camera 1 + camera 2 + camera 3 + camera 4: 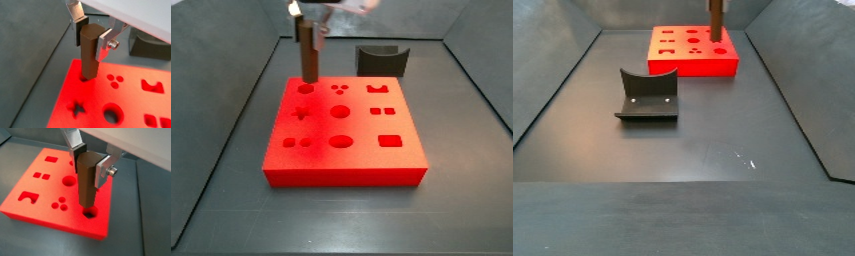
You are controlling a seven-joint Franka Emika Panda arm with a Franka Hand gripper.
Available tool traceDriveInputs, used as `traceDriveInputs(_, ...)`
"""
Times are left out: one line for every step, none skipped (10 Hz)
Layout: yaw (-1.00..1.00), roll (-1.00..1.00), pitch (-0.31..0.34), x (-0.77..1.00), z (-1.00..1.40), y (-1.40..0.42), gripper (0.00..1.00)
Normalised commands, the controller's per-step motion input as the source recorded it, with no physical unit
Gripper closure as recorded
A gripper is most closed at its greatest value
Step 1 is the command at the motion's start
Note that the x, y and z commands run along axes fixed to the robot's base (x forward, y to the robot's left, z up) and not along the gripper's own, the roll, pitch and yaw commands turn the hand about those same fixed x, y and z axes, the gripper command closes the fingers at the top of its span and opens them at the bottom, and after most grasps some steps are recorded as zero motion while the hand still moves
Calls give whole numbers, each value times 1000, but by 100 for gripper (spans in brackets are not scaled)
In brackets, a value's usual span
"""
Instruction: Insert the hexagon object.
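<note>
The hexagon object [89,52] is a tall brown peg, held upright by its top. My gripper [92,34] is shut on it, one finger on each side. It shows the same way in a wrist view [87,178]. Its lower end stands at the hexagonal hole [89,214] in a corner of the red block [50,190]; part of the hole still shows beside the tip. In a side view the peg [307,55] stands at the block's [345,175] far left corner under the gripper [303,18]. It also shows in a side view [716,20].
The red block [93,100] has several other shaped holes. A dark grey curved block [381,60] stands behind it, apart on the floor [647,95]. Sloping grey walls [225,150] enclose the dark floor.
</note>
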Motion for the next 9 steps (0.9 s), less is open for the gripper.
traceDriveInputs(0,-400,-500,-269,54,240,100)
traceDriveInputs(0,-327,-500,0,0,60,100)
traceDriveInputs(0,-137,-441,-306,-134,126,100)
traceDriveInputs(-157,86,0,0,0,0,100)
traceDriveInputs(-274,381,194,249,-51,-83,100)
traceDriveInputs(-417,380,274,0,-49,0,100)
traceDriveInputs(-426,370,291,3,-40,-14,100)
traceDriveInputs(-429,371,300,0,-17,-6,100)
traceDriveInputs(-363,213,263,63,-106,-20,100)
